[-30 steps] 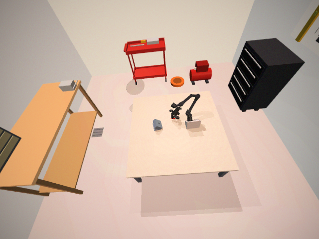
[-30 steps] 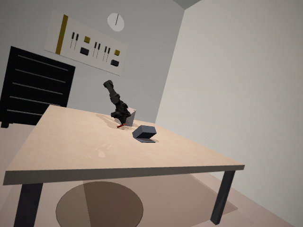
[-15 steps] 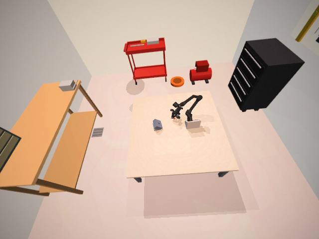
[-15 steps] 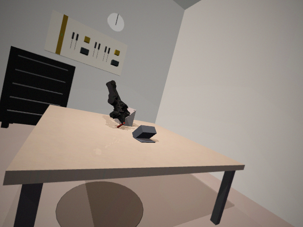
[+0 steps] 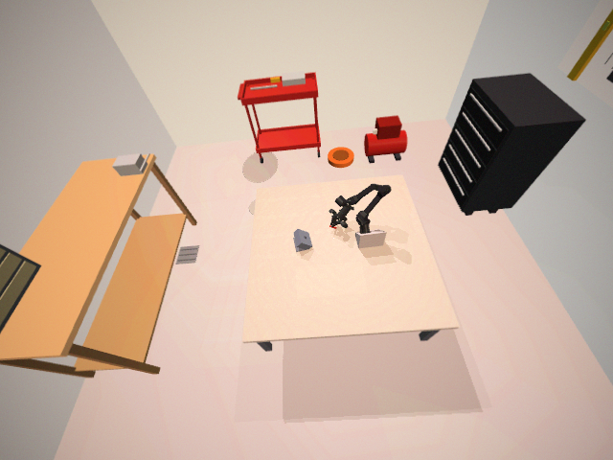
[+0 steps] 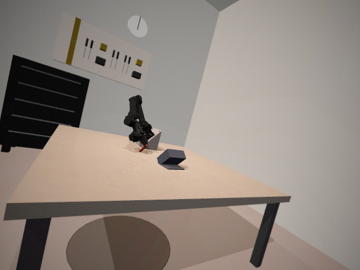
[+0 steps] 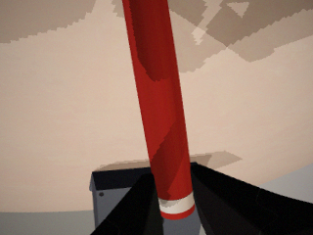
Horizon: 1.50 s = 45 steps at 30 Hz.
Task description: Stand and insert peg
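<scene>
Gripping the red peg (image 5: 332,226) (image 6: 143,148) (image 7: 158,103) near its white-banded end, the claw (image 5: 332,223) (image 6: 147,144) (image 7: 172,180) is closed down to a narrow gap, its two black fingers bearing on opposite sides of the shaft. The white band (image 7: 177,204) is located at the fingers, with a short red tip beyond it. In the exterior view the peg is tilted, its plain end directed downward and away from the fingers; whether that end touches the counter (image 5: 346,297) (image 6: 145,183) (image 7: 59,117) cannot be determined. The black six-joint arm (image 5: 376,200) (image 6: 135,107) is bent at its elbow above the counter, with the wrist section angled downward. The sloped panel, a blue-grey block (image 5: 302,240) (image 6: 171,157), is positioned near the claw, apart from it. A single dark hole (image 5: 305,238) (image 7: 101,194) is visible in its face, and the peg is outside this hole. In the exterior view, a thin plate (image 6: 174,167) extends beneath the block at counter level. A pale wedge-shaped housing (image 5: 371,239) (image 6: 154,140) is located at the foot of the arm. Beyond the counter are a red two-shelf cart (image 5: 280,95), an orange ring (image 5: 332,160), a red compressor (image 5: 385,143) and a black drawer cabinet (image 5: 539,119) (image 6: 43,107).
</scene>
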{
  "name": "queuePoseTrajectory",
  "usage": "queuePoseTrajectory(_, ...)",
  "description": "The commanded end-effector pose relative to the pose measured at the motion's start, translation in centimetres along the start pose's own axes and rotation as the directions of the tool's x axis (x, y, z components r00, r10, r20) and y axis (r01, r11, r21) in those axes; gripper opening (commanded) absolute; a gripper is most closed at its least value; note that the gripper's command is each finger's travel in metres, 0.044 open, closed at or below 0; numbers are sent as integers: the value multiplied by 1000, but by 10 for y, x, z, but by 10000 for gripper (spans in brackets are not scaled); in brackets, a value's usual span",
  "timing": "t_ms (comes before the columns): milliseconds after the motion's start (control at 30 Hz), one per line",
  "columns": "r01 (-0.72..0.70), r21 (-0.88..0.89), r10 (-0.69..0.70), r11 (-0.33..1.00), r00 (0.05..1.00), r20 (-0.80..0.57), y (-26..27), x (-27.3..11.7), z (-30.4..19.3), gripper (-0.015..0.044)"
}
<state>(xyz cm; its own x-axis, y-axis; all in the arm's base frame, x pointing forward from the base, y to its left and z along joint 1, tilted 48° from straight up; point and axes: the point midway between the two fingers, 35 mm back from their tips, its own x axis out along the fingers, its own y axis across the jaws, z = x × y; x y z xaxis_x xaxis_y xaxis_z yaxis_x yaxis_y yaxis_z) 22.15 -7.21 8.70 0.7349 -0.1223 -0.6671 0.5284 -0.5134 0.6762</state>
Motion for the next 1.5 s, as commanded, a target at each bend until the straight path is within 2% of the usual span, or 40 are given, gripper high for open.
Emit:
queuePoseTrajectory(0,-4,-3,4,1000,999,-40,0,-3,1,50)
queuePoseTrajectory(1467,-2,-9,-2,1000,914,-406,-1,-25,21,50)
